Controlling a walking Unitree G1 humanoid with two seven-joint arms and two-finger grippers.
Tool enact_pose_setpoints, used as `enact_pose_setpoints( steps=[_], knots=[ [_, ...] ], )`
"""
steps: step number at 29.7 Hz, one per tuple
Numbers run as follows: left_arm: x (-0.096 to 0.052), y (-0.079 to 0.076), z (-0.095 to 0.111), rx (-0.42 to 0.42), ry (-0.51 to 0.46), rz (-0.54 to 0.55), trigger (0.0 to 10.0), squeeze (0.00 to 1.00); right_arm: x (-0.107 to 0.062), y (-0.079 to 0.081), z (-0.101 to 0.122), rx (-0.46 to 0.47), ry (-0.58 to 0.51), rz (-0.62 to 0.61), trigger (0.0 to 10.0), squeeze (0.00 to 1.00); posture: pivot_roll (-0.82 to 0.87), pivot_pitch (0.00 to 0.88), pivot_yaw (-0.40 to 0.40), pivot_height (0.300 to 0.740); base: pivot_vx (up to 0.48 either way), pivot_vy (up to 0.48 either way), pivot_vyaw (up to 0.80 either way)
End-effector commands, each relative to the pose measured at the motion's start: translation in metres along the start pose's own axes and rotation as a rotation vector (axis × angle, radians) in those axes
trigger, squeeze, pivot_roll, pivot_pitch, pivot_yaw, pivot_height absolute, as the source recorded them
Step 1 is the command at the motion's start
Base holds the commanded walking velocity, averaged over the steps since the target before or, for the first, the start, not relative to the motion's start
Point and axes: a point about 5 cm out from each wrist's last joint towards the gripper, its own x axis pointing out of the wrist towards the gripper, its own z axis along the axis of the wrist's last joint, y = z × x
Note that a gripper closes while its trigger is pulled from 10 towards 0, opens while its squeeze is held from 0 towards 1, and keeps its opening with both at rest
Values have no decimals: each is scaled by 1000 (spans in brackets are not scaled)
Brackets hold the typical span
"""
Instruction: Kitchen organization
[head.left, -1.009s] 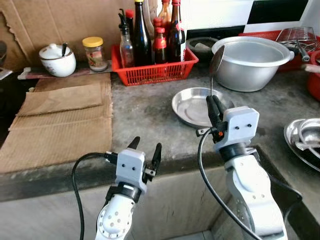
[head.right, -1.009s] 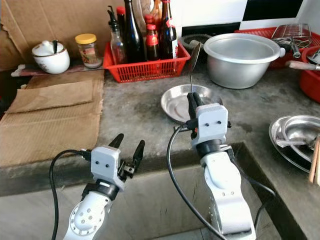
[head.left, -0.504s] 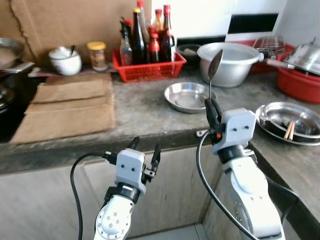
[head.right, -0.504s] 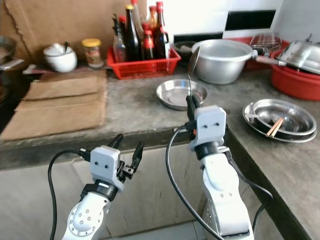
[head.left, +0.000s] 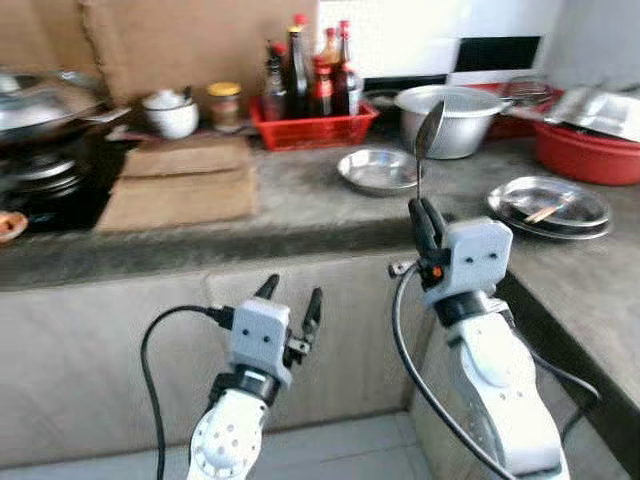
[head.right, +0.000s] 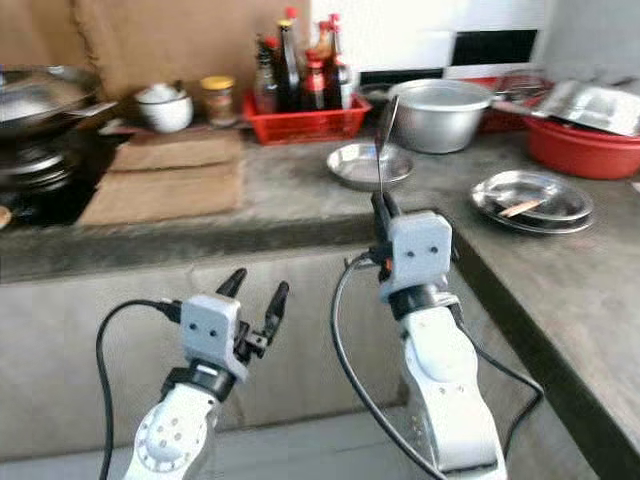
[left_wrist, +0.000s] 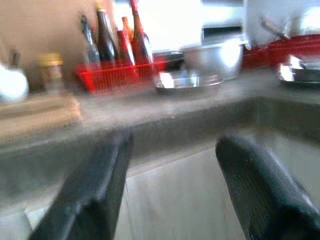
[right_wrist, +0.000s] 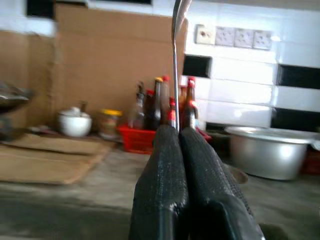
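The right gripper (head.left: 424, 212) has its two black, ribbed fingers (right_wrist: 170, 165) pressed flat together on the thin metal handle of a spoon (head.left: 429, 132). The spoon stands upright straight out of the fingertips, its shiny oval bowl topmost. Beyond the fingers, on the rough grey stone counter (head.left: 300, 195), sit a shallow steel dish (head.left: 378, 170), a deep dull-metal basin (head.left: 460, 118) and a red mesh basket (head.left: 315, 122) of dark glass bottles. The left gripper (head.left: 290, 300) is held in front of the counter edge, its fingers (left_wrist: 95, 192) spread wide with nothing between them.
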Motion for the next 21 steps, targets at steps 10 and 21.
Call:
enact_pose_setpoints(
  steps=[10,21],
  knots=[
    [4,-1,5,3,-29,-12,10000,0,2,-5,2,-6,-5,-23,0,0,18,48,-11,740,0,0,-800],
    [4,-2,5,4,-27,-14,10000,0,3,-5,3,-5,-5,-30,0,0,18,55,-13,740,0,318,-800]
  ],
)
